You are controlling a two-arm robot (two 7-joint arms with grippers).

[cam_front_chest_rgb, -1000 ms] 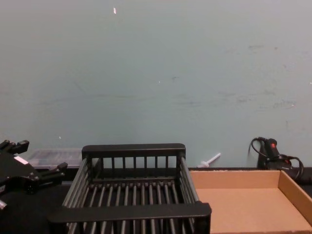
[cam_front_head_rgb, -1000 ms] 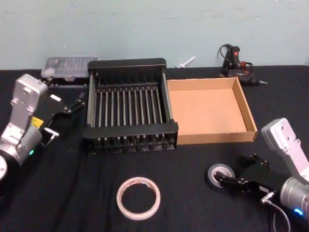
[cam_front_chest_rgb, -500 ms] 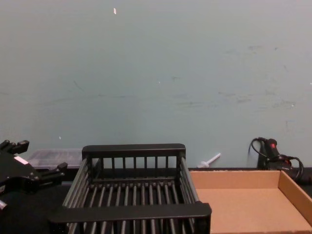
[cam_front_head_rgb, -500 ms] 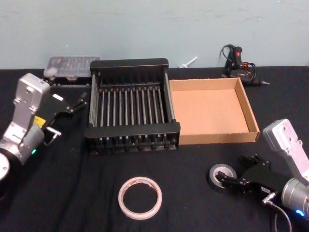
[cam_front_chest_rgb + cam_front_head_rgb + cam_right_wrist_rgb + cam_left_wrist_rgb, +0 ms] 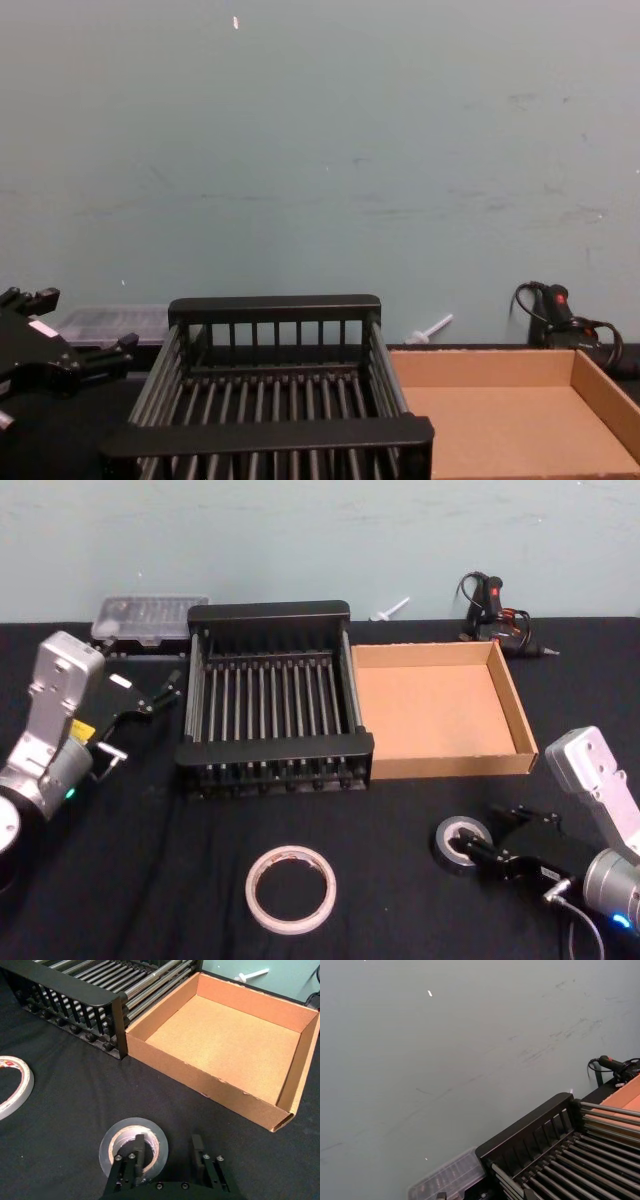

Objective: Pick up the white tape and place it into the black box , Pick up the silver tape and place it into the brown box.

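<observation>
Tool (image 5: 166, 1152) (right, open) straddling silver tape (image 5: 133, 1145)

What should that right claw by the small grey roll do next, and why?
Probably close and then lift. The right gripper is open at table level with one finger inside the hole of the silver tape and the other outside its wall. The brown box just beyond sits empty.

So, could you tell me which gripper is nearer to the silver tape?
The right gripper: open, one finger inside the silver tape, the other outside its wall. The left gripper is across the table, beside the black box.
</observation>
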